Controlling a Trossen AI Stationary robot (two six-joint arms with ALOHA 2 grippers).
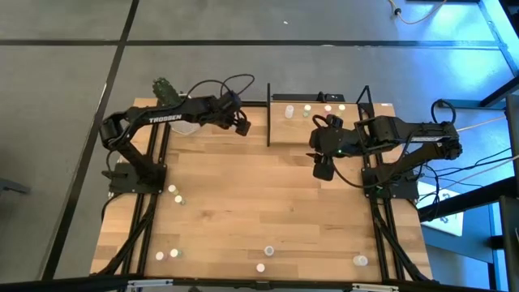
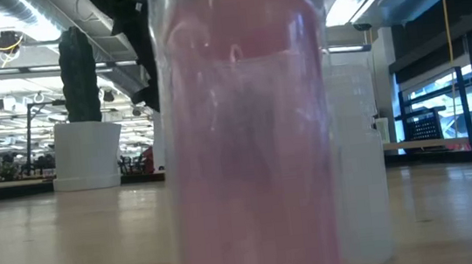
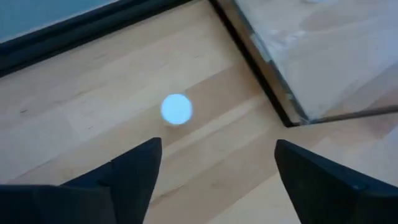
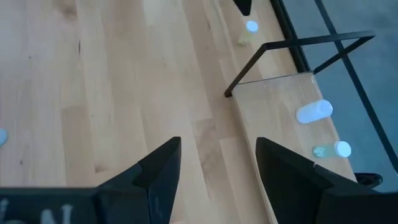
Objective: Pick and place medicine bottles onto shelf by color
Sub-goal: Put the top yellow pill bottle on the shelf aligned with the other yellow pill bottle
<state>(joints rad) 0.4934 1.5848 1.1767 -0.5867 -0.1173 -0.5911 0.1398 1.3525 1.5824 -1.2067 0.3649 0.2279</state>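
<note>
My left gripper [image 1: 241,126] hovers open at the table's far side, just left of the shelf [image 1: 316,122]. In the left wrist view its fingers [image 3: 217,146] point down beside a small white-capped bottle [image 3: 176,109] that stands on the tabletop, apart from them. My right gripper [image 1: 322,166] is open and empty over the table, near the shelf's front edge [image 4: 273,118]. Several bottles stand or lie on the shelf [image 1: 289,111] [image 4: 314,112] [image 4: 333,149]. More bottles stand near the table's left [image 1: 172,189] and near edges [image 1: 268,251].
A pink bottle [image 2: 251,148] stands right before the low camera, a white one [image 2: 358,163] behind it. A white plant pot [image 2: 87,152] with a green plant [image 1: 166,88] sits at the far left corner. The shelf's black uprights [image 1: 268,113] rise beside my left gripper.
</note>
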